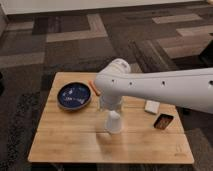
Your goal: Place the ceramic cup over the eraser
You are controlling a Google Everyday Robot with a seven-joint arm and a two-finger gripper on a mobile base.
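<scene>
Claw (111, 106) hangs at the end of my white arm (160, 90), which comes in from the right across the tabletop (65, 142). The claw sits directly above the ceramic cup (113, 122), mostly hidden behind my own wrist housing. Its jaws are spread wide; whether they touch the cup's top I cannot tell. The cup stands upright near the middle of the tabletop with its wider end down and its narrower end up toward the claw. The eraser (163, 121) lies flat to the right of the cup, well apart from it and near the right edge, orange-brown with a dark rim, uncovered. A white flat block (151, 106) lies just behind the eraser, near it but separate. A dark blue bowl (74, 96) sits on the left half of the tabletop, behind and to the left of the cup, not touching it. A thin orange object (92, 86) shows beside the bowl's right rim, partly hidden by my arm. Patterned carpet (60, 45) surrounds the tabletop.
</scene>
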